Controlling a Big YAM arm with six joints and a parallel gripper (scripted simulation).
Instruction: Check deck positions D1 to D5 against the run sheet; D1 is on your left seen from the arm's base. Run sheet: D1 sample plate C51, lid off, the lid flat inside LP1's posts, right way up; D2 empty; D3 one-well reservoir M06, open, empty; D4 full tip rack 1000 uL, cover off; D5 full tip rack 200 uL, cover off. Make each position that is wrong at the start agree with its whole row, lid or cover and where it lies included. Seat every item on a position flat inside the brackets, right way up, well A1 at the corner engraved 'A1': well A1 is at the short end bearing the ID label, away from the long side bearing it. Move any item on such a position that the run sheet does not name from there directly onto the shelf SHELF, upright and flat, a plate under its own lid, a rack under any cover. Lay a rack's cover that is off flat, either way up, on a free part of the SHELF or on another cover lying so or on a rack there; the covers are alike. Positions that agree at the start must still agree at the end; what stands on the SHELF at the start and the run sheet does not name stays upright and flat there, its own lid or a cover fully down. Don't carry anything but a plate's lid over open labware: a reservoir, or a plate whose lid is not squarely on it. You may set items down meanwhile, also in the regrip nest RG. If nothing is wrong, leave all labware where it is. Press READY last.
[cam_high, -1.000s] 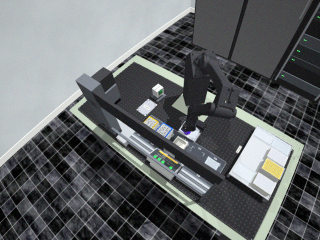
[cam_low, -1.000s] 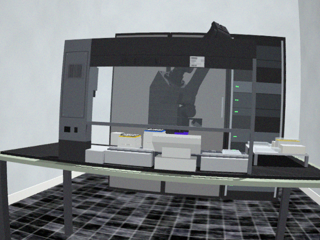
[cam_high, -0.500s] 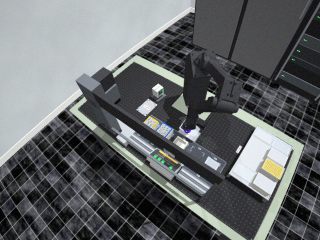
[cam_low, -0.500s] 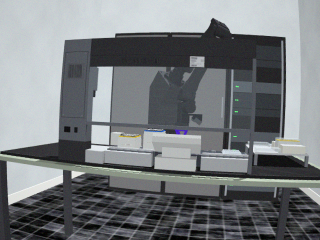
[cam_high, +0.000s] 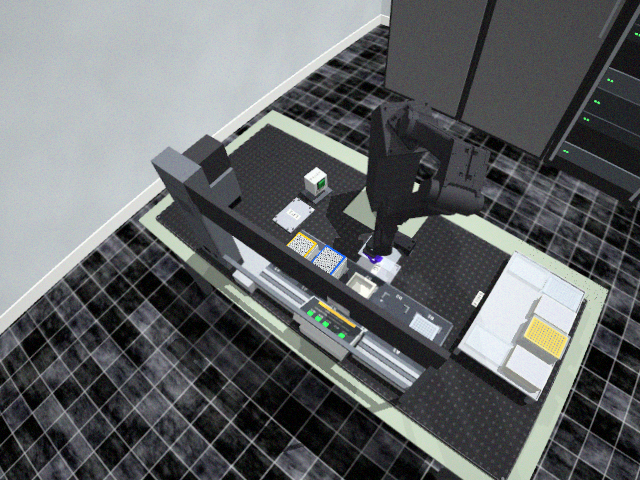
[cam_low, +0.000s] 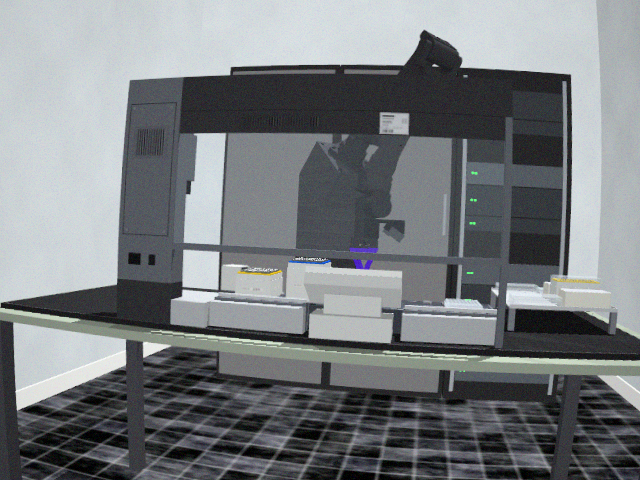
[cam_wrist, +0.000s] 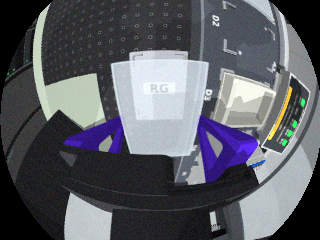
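"RG" on regrip nest (cam_wrist: 159, 88).

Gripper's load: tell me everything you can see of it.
The held piece is a pale, boxy rectangular shell, translucent: the RG label reads through it in the wrist view. The gripper is shut on it, purple fingers on two opposite sides. It sits tilted over the regrip nest, beside the reservoir. Whether it rests on the nest, or is a lid or a cover, cannot be told.
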